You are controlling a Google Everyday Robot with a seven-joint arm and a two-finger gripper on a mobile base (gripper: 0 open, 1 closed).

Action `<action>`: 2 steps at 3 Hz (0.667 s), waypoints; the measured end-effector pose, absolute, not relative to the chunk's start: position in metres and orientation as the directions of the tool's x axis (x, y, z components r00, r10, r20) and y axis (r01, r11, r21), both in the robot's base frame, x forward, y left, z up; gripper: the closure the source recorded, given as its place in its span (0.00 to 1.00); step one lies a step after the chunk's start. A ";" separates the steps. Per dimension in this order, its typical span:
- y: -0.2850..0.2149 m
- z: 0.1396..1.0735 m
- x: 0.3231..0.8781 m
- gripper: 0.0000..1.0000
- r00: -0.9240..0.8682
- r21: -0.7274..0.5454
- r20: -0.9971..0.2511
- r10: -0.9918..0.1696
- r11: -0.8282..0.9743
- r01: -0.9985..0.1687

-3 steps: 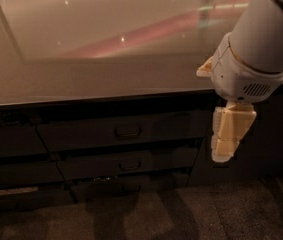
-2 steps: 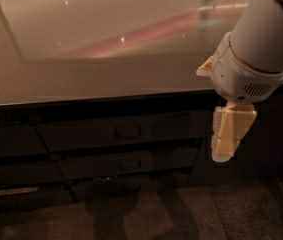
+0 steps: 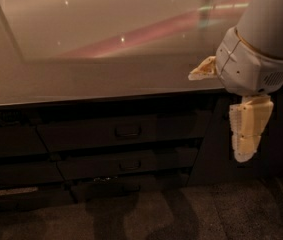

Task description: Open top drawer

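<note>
The top drawer [image 3: 81, 133] is the wide dark front just under the counter edge, with a small loop handle [image 3: 127, 132] at its centre. It sits flush with the cabinet face. My gripper [image 3: 219, 117] hangs at the right, in front of the counter edge and to the right of the drawer. It is open and holds nothing. One cream finger [image 3: 247, 130] points down beside the drawer's right end. The other [image 3: 203, 69] sticks out to the left at counter height. Neither touches the handle.
A glossy countertop [image 3: 106, 59] with reddish reflections spans the view above the drawers. Two shallower dark drawers [image 3: 126, 165] lie below the top one. A dark panel [image 3: 216, 149] stands right of the drawers. Grey carpet [image 3: 146, 214] covers the floor.
My gripper and wrist have shifted slightly right and a little up. The drawer fronts have not moved.
</note>
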State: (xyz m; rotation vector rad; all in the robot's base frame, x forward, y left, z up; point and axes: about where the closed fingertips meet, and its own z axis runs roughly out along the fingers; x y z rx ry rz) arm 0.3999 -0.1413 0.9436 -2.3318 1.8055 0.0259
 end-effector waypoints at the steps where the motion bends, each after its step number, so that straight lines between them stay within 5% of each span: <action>1: -0.140 0.944 0.400 0.00 0.357 -0.119 -0.122 -0.926 -0.344 -0.931; 2: -0.140 0.944 0.400 0.00 0.357 -0.119 -0.122 -0.926 -0.344 -0.932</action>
